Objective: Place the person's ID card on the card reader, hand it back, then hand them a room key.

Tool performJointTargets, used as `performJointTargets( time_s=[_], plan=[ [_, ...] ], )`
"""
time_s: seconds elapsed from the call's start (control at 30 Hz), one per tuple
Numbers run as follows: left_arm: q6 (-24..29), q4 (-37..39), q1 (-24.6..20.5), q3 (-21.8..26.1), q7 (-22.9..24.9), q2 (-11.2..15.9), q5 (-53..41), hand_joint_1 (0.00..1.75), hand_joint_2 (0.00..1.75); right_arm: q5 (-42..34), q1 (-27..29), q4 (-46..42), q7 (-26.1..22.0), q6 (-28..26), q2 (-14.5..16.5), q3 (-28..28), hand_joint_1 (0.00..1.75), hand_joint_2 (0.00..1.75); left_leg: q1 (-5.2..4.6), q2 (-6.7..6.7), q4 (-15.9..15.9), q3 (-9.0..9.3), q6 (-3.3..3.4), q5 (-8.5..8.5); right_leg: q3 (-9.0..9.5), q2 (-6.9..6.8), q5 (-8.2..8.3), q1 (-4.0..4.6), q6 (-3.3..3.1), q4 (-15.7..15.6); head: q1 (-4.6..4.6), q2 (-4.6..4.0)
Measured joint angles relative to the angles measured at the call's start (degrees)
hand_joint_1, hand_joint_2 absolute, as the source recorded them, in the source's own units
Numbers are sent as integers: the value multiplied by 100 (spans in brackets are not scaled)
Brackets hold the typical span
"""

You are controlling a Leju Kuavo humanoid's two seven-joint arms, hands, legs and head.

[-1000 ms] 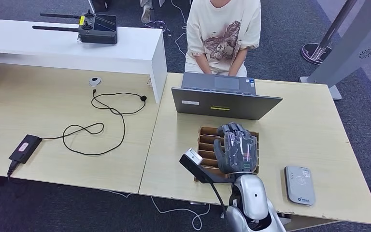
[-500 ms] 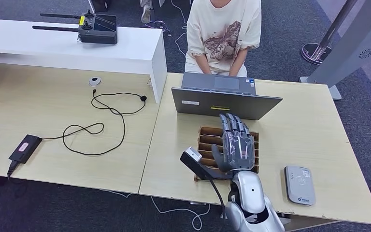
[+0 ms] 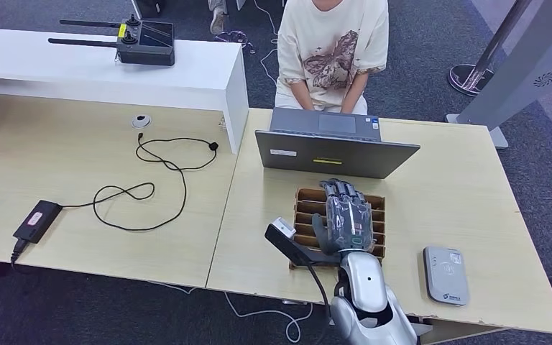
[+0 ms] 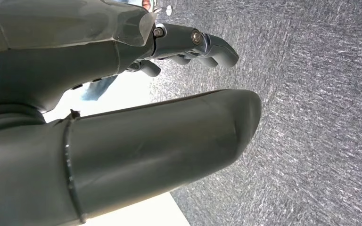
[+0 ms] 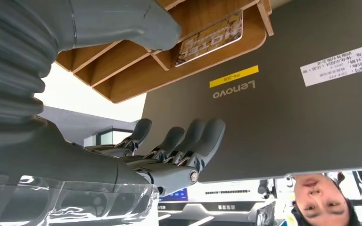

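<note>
Wooden slotted tray (image 3: 307,197) on tabletop (image 3: 460,201), right robot hand (image 3: 346,214) hovering over it, fingers half-curled, holding nothing. Room-key step, seemingly: key card (image 5: 209,32) in slot. Next: dip, pinch card. Left robot hand (image 4: 122,117) idle, loosely open.

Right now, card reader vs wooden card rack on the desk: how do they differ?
The card reader is grey, flat, closed, and lies bare near the desk's right front edge. The wooden card rack is brown, open, split into slots, sits in front of the laptop, with the right hand over it. Both rest on the same desk.
</note>
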Motion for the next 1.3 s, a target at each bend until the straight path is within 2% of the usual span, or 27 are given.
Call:
performJointTargets(
  time_s=[0.07, 0.2, 0.33, 0.63, 1.3],
  plan=[
    [-6, 0, -1, -18, 2, 1, 0, 0, 0, 13, -29, 57, 8, 1, 20, 0, 76, 175, 0, 0, 0, 0, 0, 0, 0, 0, 0, 0, 0, 0, 1, 1],
    [-14, 0, -1, -52, 3, 4, 0, 0, 0, 27, -71, 149, 20, 2, 52, -1, 75, 175, 0, 0, 0, 0, 0, 0, 0, 0, 0, 0, 0, 0, 1, 0],
    [-22, 0, -3, -79, 3, 11, 0, 0, 0, 42, -111, 240, 30, 2, 78, -2, 80, 175, 0, 0, 0, 0, 0, 0, 0, 0, 0, 0, 0, 0, 1, 0],
    [-31, 0, -4, -93, 3, 27, 0, 0, 0, 67, -154, 377, 43, 23, 80, -7, 67, 175, 0, 0, 0, 0, 0, 0, 0, 0, 0, 0, 0, 0, 1, 0],
    [-80, 0, -7, -102, 4, 31, 0, 0, 0, 76, -255, 711, 93, 26, 85, -153, 85, 175, 0, 0, 0, 0, 0, 0, 0, 0, 0, 0, 0, 0, 1, 2]
  ],
)
